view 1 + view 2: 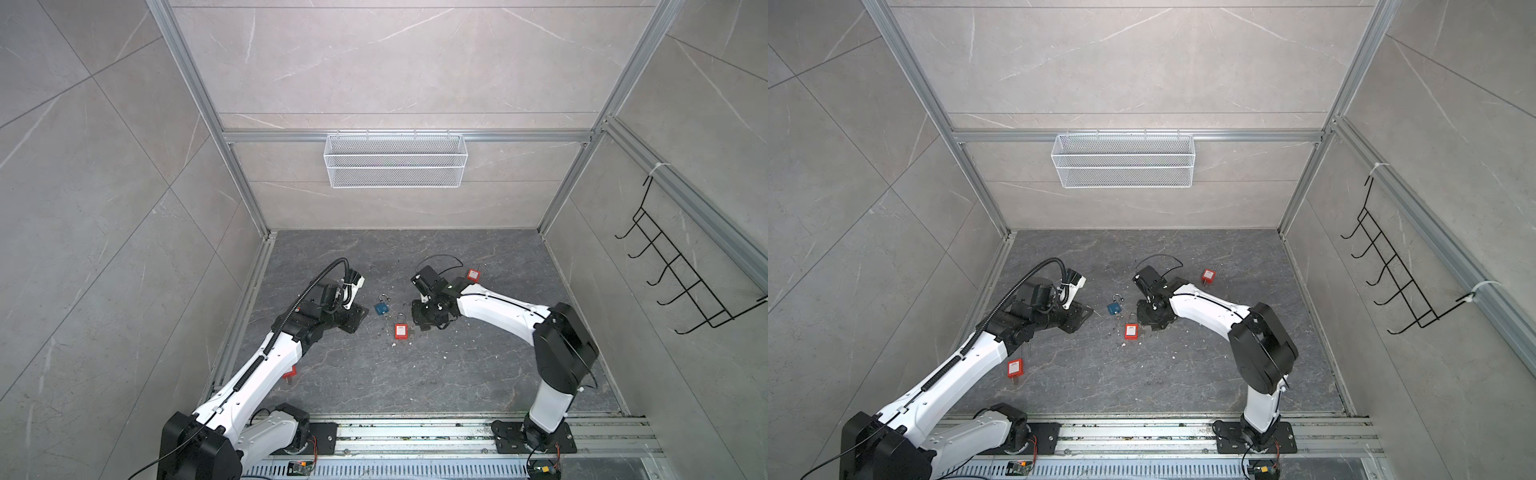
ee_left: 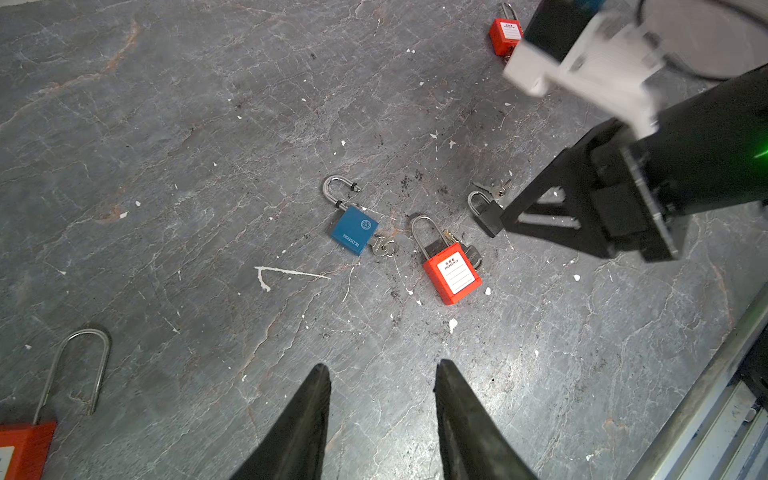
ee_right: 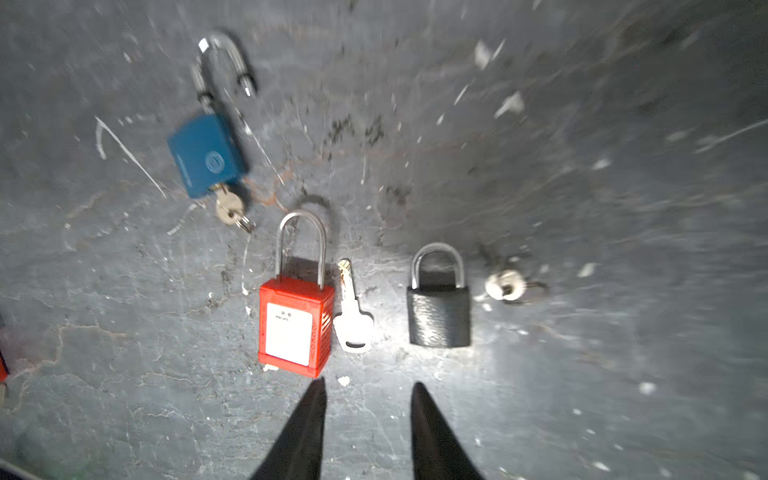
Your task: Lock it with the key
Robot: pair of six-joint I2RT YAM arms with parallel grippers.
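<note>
The left end effector hangs released above the dark stone surface, its two black fingertips apart with nothing between them. The right end effector is likewise released and empty, its tips pointing toward the gap between a red padlock and a black padlock, both lying flat with their shackles seated in their bodies. A loose key lies just beside the red padlock's body, and a small silver key, blurred, lies near the black padlock. The blue padlock lies flat near the middle of the surface, between the two arms in both top views. Its shackle is swung open and an inserted key sits in its base. A second red padlock lies beyond the right arm, and a third red padlock beside the left forearm.
</note>
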